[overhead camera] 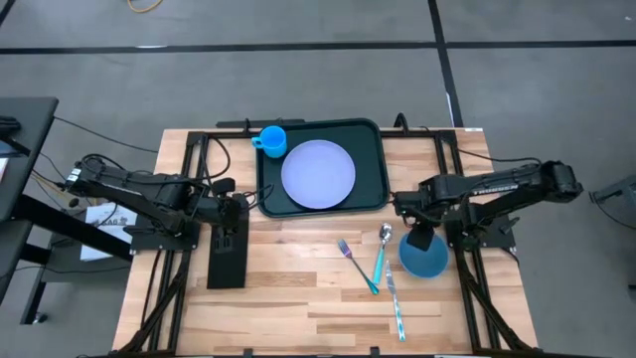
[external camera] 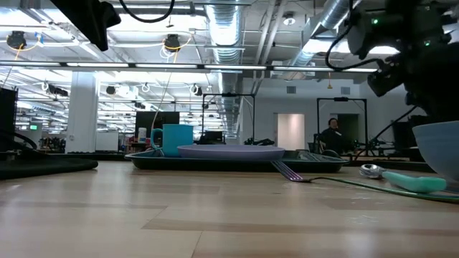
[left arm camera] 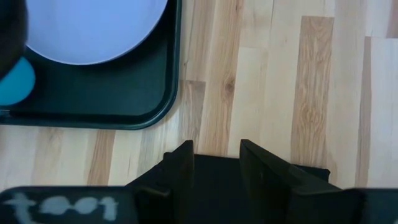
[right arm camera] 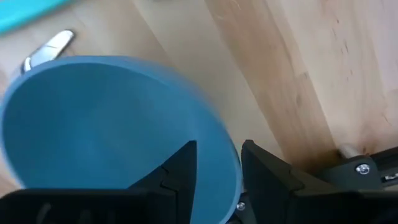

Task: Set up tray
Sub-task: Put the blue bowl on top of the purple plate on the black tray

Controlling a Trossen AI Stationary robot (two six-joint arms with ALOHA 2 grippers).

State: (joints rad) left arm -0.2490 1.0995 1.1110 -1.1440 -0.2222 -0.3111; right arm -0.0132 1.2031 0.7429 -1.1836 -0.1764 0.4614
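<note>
We see the right pincer (overhead camera: 418,239) straddling the blue bowl (overhead camera: 425,257) rim on the tabletop (overhead camera: 298,298), likely next lifting it onto the tray (overhead camera: 370,189) holding plate (overhead camera: 318,174) and cup (overhead camera: 272,140); left pincer (overhead camera: 238,211) narrow, idle.

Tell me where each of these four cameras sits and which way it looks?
High: overhead, straight down; both arms, tray.
Low: table height, looking level into the room; right arm above the bowl.
Left wrist: on the left arm; its hand, tray corner.
Right wrist: on the right arm; its hand astride the bowl's rim.
High and low share the blue mug.
</note>
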